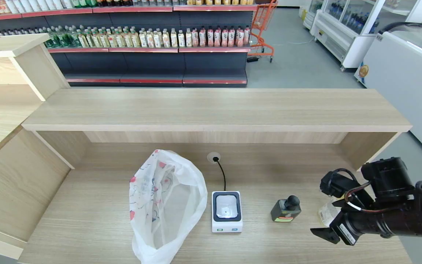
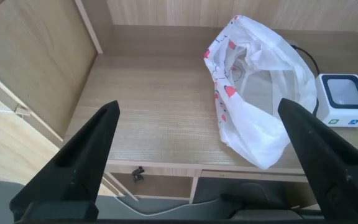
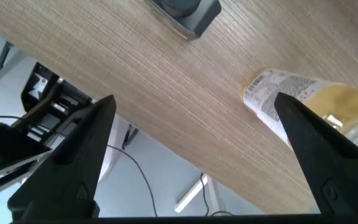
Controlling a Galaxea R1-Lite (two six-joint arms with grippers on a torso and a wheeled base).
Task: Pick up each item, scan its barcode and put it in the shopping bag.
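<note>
A white plastic shopping bag (image 1: 163,205) with red prints stands open on the wooden desk, left of the white barcode scanner (image 1: 226,211). A small dark bottle (image 1: 286,209) with a round cap stands right of the scanner. Further right lies a clear bottle (image 1: 326,213) of yellowish liquid, partly hidden by my right arm. My right gripper (image 1: 326,231) hovers open at the desk's front right; the labelled clear bottle (image 3: 303,102) lies close to one finger (image 3: 322,155), untouched. The dark bottle (image 3: 188,12) is farther off. My left gripper (image 2: 197,162) hangs open and empty, near the desk's front left, with the bag (image 2: 260,93) and scanner (image 2: 344,99) beyond it.
A raised counter shelf (image 1: 214,110) runs across the back of the desk, with side panels at left and right. The scanner's cable (image 1: 222,172) leads to a hole in the desktop. Bare desk (image 1: 79,216) lies left of the bag. Store shelves and freezers stand behind.
</note>
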